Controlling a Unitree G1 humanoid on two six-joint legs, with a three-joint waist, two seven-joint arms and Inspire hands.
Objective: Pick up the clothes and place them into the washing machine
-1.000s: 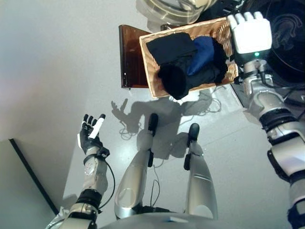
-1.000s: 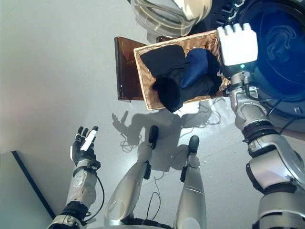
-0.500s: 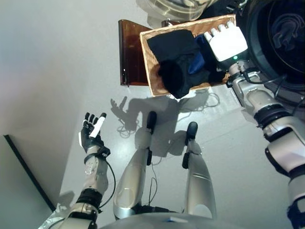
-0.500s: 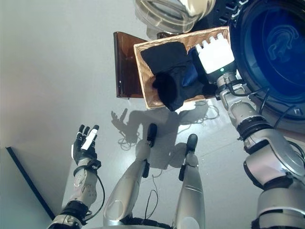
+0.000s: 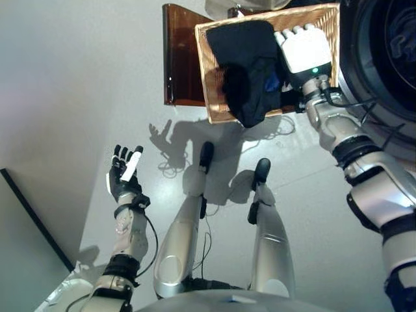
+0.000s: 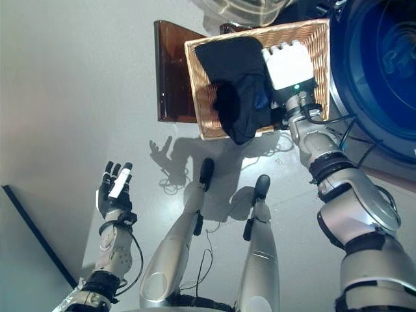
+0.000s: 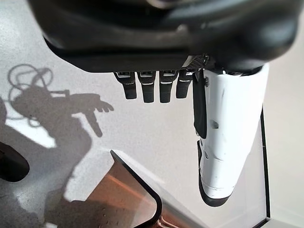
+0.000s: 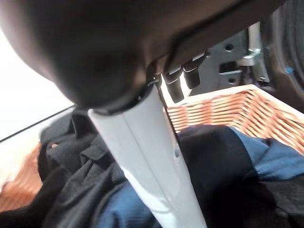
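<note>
The right robot hand point(image 6: 288, 65) is moving in from the wicker basket point(image 6: 203, 110) rim to hover over the dark clothes point(image 6: 237, 84) lying inside, fingers extended, nothing grasped. Pickup is imminent. The left robot hand point(image 5: 123, 179) is idling, released.

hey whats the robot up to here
It's doing laundry. Its right hand is over the wicker basket, fingers straight above the black and blue clothes, nothing grasped yet. The basket sits on a brown stand beside the washing machine's open drum. The left hand hangs open and empty off to the side, above the floor.
</note>
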